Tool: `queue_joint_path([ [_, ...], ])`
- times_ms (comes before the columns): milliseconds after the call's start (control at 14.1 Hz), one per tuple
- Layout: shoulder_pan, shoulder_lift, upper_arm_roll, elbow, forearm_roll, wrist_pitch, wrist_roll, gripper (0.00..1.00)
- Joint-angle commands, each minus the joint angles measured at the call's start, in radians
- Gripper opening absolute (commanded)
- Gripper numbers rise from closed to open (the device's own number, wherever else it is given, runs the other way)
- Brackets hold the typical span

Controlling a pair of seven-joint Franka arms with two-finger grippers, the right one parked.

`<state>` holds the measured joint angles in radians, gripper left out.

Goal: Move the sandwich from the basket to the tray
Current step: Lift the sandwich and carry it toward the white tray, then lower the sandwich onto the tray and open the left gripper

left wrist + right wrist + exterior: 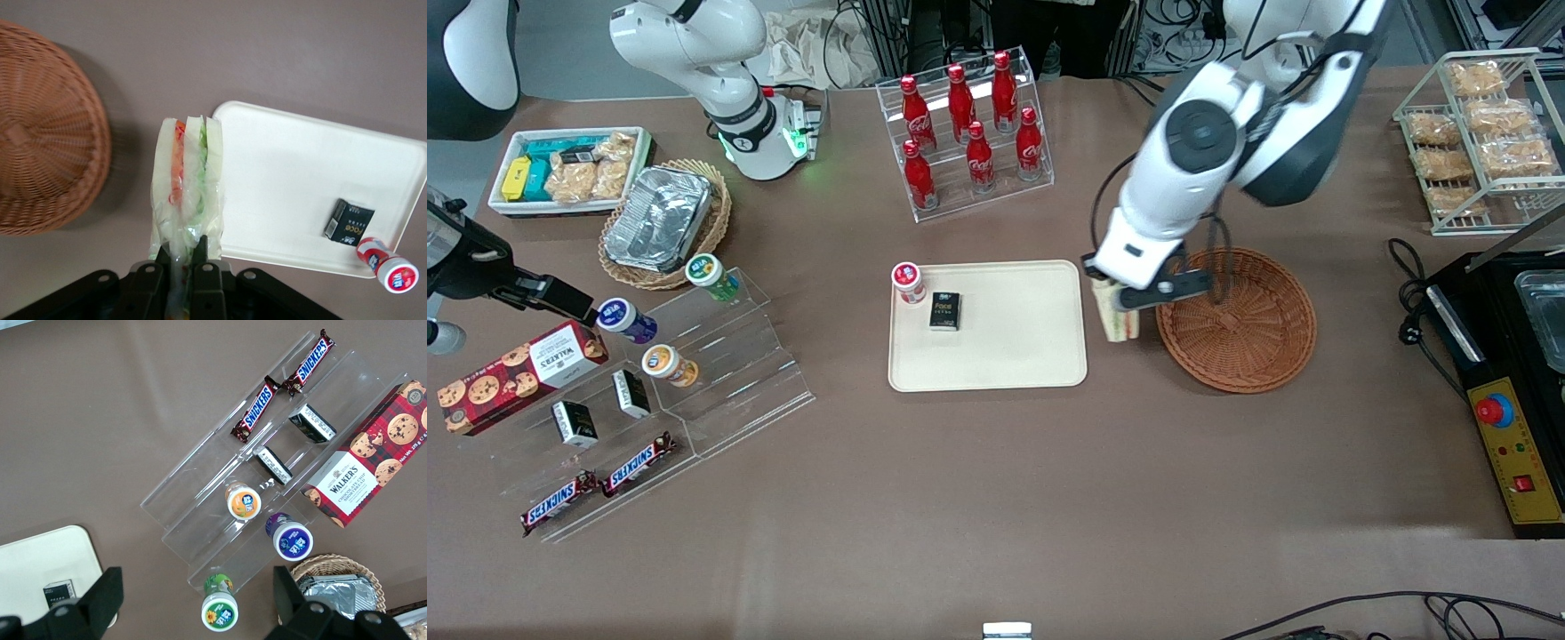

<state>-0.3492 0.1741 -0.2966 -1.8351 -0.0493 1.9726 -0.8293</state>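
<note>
The pincer (179, 263) is clamped on the wrapped sandwich (187, 180), which hangs above the table between the emptied wicker basket (1236, 320) and the cream tray (1014, 356). This looks like the carry step; next, travel over the tray's bare part, clear of the black box (944, 311), then lower and release.

The gripper (1116, 298) has most of the tray (1014, 356) bare — black box (944, 311) crowds one corner.
</note>
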Motion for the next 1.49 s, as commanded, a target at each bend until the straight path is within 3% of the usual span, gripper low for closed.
queue_joint_path([
  [0, -0.06, 0.068, 0.004, 0.008, 0.061, 0.055, 0.01, 0.0],
  [354, -0.105, 0.22, 0.005, 0.007, 0.086, 0.167, 0.009, 0.0],
  [779, -0.149, 0.338, 0.01, 0.004, 0.167, 0.293, -0.025, 0.01],
  [850, -0.151, 0.343, 0.01, 0.004, 0.183, 0.293, -0.036, 0.08],
  [920, -0.151, 0.344, 0.01, 0.004, 0.198, 0.293, -0.054, 0.34],
  [991, -0.151, 0.341, 0.01, 0.004, 0.207, 0.292, -0.057, 0.8],
  [1062, -0.148, 0.335, 0.01, 0.004, 0.222, 0.287, -0.063, 0.93],
  [1133, -0.146, 0.329, 0.01, 0.004, 0.229, 0.284, -0.076, 0.99],
  [1416, -0.125, 0.224, 0.048, 0.016, 0.23, 0.18, -0.106, 0.99],
])
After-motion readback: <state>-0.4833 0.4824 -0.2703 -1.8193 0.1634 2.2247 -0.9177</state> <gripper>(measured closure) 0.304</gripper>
